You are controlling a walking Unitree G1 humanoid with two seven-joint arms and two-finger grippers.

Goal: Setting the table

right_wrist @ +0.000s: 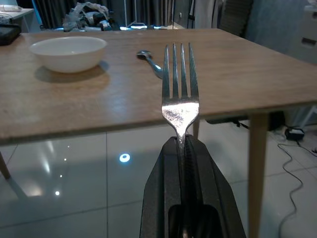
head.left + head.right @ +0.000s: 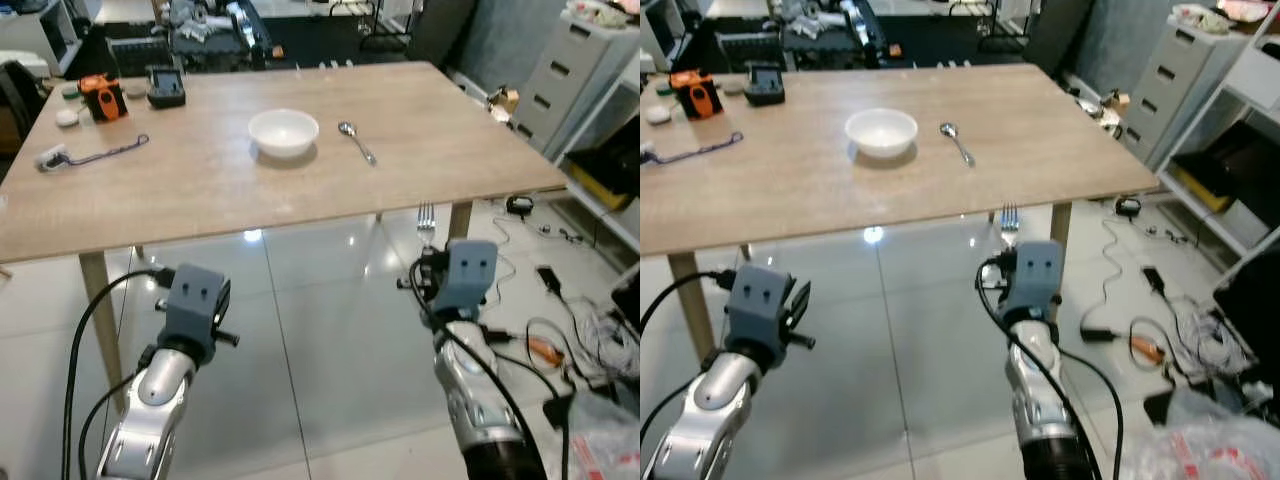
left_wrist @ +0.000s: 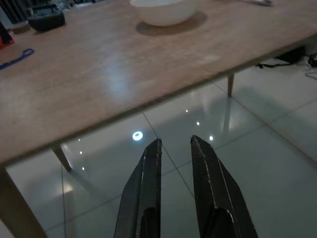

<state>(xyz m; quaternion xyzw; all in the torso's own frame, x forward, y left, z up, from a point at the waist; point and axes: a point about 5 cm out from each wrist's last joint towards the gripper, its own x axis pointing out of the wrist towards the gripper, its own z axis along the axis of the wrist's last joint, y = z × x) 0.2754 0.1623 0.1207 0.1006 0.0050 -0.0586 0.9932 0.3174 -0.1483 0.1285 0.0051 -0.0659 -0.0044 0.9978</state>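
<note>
A white bowl (image 2: 283, 131) sits on the wooden table (image 2: 200, 190) with a metal spoon (image 2: 357, 141) lying just to its right. My right gripper (image 1: 181, 144) is shut on a metal fork (image 1: 180, 94), held tines forward above and in front of the table's near edge; the fork's tines (image 2: 426, 217) show above the wrist. My left gripper (image 3: 176, 146) hangs open in front of the table edge, holding nothing.
At the table's far left lie an orange device (image 2: 103, 97), a black box (image 2: 165, 86), small round lids (image 2: 67, 117) and a white-handled cable (image 2: 85, 155). Grey drawers (image 2: 570, 80), shelving and loose cables (image 2: 545, 330) crowd the floor on the right.
</note>
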